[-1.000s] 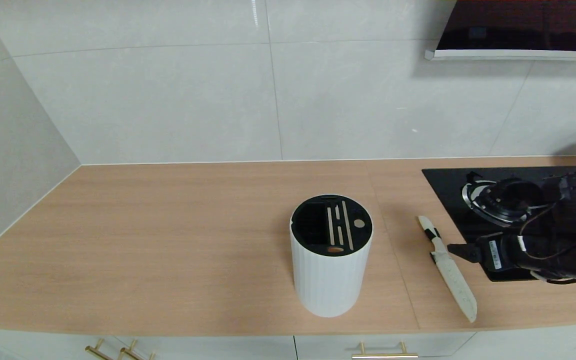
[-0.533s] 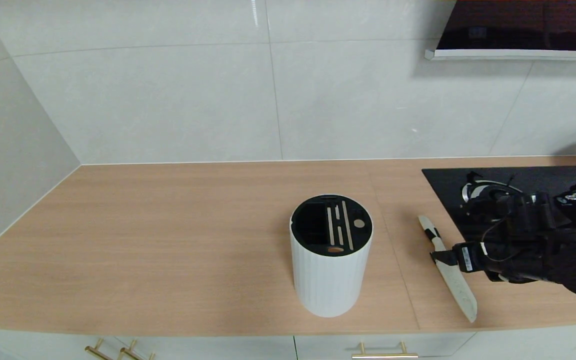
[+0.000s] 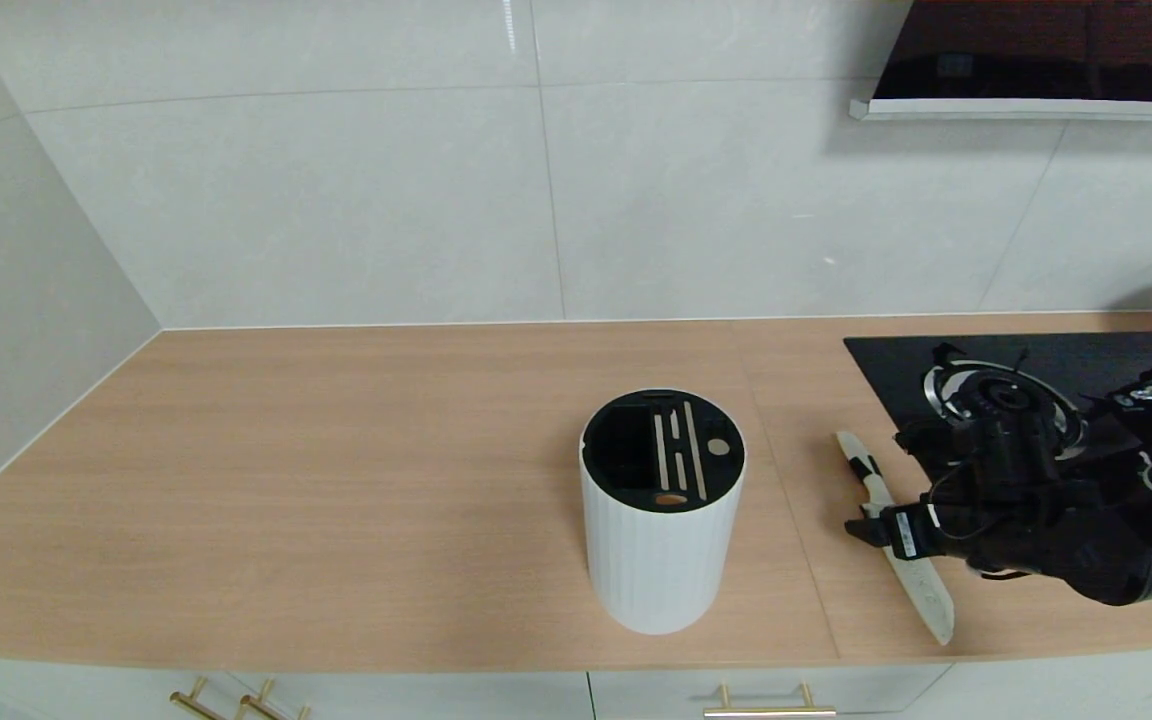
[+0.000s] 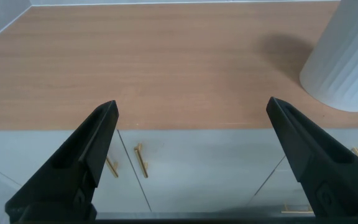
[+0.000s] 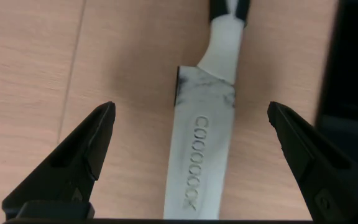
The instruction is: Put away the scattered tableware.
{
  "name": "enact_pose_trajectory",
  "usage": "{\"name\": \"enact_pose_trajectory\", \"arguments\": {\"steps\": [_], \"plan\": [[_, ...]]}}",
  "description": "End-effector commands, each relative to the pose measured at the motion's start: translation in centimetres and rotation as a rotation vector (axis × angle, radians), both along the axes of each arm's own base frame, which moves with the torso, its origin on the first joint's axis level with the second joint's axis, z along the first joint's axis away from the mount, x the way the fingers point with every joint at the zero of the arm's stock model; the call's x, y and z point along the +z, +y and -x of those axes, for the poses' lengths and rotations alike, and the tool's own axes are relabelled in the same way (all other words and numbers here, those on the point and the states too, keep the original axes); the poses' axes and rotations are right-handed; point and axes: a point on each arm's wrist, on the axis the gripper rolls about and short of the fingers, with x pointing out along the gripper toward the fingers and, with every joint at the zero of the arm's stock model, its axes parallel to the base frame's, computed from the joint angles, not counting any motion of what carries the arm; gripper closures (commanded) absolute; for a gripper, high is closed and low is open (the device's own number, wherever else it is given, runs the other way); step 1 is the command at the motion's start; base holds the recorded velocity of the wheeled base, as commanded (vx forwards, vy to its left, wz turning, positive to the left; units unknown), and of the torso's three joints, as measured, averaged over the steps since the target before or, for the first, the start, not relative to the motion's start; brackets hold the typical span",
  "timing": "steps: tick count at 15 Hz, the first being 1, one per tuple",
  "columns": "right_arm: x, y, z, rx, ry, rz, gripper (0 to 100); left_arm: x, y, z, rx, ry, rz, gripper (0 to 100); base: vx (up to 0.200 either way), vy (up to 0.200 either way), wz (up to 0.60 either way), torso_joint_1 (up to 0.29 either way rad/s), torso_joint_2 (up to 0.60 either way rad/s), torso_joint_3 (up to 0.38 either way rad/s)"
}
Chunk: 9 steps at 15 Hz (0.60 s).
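- A white knife (image 3: 921, 592) with a grey-marbled blade and a cream handle banded in black lay flat on the light wooden bench (image 3: 336, 480), in the lower right of the head view. Its handle pointed toward the back wall and its tip toward the front edge of the bench.
- The knife lay just beside the near-left corner of the black glass gas hob (image 3: 896, 370), which took up the right edge of that frame.
- The right gripper (image 3: 876, 528) hung over the middle of the knife, where blade met handle.
- In the right wrist view the right gripper (image 5: 191, 112) had its fingers (image 5: 98, 143) spread wide and released. One stood on either side of the knife (image 5: 204, 155) and neither pressed on it. Whether the tips touched the bench could not be told.
- A white ribbed cylindrical knife holder (image 3: 661, 540) with a black slotted top stood upright at the centre of the head view. It was apart from the knife, to its left.
- The left gripper (image 4: 192, 106) hovered short of the front edge of the bench with its fingers (image 4: 95, 149) spread and nothing between them.
- The left wrist view also showed the base of the holder (image 4: 344, 62) on the bench, and white cabinet fronts with thin brass handles (image 4: 140, 160) below the edge.
- A dark range hood (image 3: 1036, 60) hung in the upper right of the head view, against pale grey wall tiles (image 3: 336, 200).
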Motion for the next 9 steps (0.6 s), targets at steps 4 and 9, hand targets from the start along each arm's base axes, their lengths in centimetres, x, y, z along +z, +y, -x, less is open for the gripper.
{"name": "enact_pose_trajectory", "arguments": {"steps": [4,9], "plan": [[-1.63,-0.76,-1.04,-0.027,0.026,0.0,0,0.0,0.0,0.0,0.001,0.0,0.0,0,0.0,0.0,0.0,0.0,0.0,0.0],[-1.58,-0.78,-1.42,-0.029,-0.016,-0.007,0,0.0,0.0,0.0,0.001,0.0,0.0,0,0.0,0.0,0.0,0.0,0.0,0.0]]}}
